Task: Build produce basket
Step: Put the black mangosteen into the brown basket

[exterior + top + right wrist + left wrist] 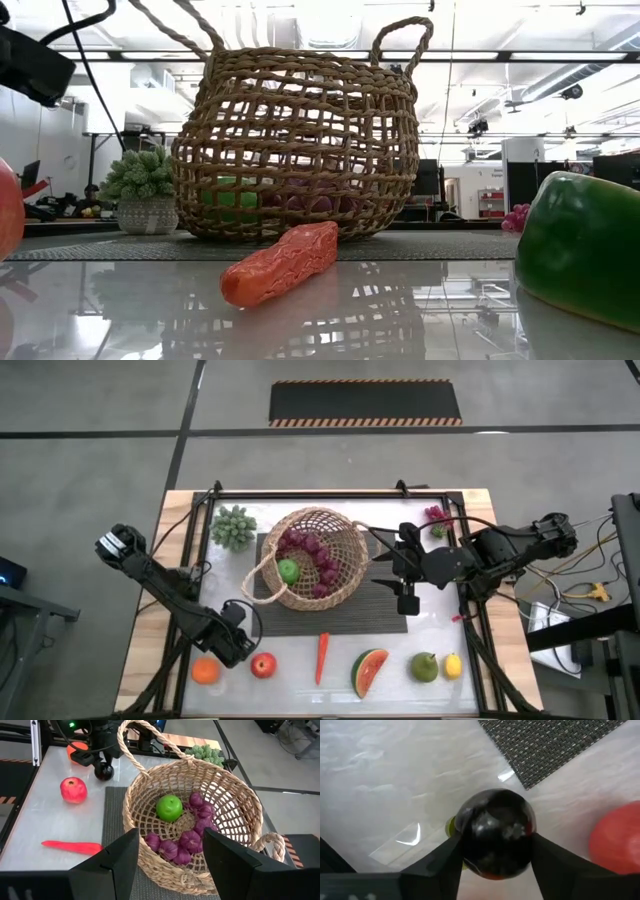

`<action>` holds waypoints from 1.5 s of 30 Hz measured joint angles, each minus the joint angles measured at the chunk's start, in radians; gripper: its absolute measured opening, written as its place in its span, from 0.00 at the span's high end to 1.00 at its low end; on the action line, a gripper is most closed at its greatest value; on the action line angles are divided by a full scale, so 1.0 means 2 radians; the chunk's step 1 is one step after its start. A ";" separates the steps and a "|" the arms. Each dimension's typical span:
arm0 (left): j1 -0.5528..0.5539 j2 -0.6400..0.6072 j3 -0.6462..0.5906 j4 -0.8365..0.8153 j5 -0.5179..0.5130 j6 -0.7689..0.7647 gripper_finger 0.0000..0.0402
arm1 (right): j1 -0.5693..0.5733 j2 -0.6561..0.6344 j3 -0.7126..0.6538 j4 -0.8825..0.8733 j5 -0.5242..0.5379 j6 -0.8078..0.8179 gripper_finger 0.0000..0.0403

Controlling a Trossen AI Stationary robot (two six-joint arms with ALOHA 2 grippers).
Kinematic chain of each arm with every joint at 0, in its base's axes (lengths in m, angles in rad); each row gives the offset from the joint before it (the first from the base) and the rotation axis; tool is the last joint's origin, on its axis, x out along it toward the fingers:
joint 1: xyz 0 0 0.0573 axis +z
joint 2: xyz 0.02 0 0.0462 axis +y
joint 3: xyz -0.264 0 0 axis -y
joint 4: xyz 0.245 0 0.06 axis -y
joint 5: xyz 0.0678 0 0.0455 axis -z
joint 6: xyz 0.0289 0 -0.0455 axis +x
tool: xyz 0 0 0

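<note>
One green apple, purple onions, inside basket

Basket: on the mat at table centre; holds an apple and purple onions. Potted plant: behind-left of basket. Front row, left to right: orange, second apple, carrot, watermelon slice, pear, lemon. Plum: between left gripper fingers, near the second apple.
</note>
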State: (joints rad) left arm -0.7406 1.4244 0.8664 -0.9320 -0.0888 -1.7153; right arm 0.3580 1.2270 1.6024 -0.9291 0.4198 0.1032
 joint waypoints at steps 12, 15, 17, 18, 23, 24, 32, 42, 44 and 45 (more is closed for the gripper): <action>-0.001 -0.012 0.105 -0.002 -0.080 0.175 0.58 | 0.000 0.000 -0.027 0.012 0.001 -0.016 0.49; -0.005 -0.024 0.157 -0.009 -0.129 0.253 0.55 | 0.000 0.000 -0.042 0.027 0.000 -0.027 0.49; -0.008 -0.033 0.191 -0.013 -0.169 0.313 0.55 | 0.000 0.000 -0.051 0.036 0.000 -0.033 0.49; -0.009 -0.036 0.207 -0.013 -0.187 0.347 0.54 | 0.000 0.000 -0.056 0.043 0.000 -0.036 0.49; -0.009 -0.047 0.262 0.018 -0.275 0.558 0.54 | 0.000 -0.002 -0.093 0.103 0.000 -0.063 0.49; -0.009 -0.049 0.266 0.033 -0.291 0.608 0.54 | 0.000 -0.002 -0.102 0.120 -0.002 -0.068 0.49; -0.003 -0.046 0.248 0.155 -0.431 0.948 0.53 | -0.006 -0.004 -0.181 0.291 -0.058 -0.097 0.49; 0.012 -0.010 0.160 0.440 -0.537 1.345 0.53 | -0.033 -0.004 -0.259 0.552 -0.126 -0.105 0.38; 0.017 -0.005 0.139 0.516 -0.537 1.413 0.53 | -0.043 -0.004 -0.268 0.580 -0.149 -0.105 0.32; 0.019 -0.003 0.129 0.549 -0.538 1.445 0.53 | -0.048 -0.003 -0.271 0.590 -0.163 -0.103 0.29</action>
State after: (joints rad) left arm -0.7031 1.4179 1.1253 0.1650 -1.1651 1.1756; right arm 0.2619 1.2208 1.0603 0.2501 0.0934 -0.1034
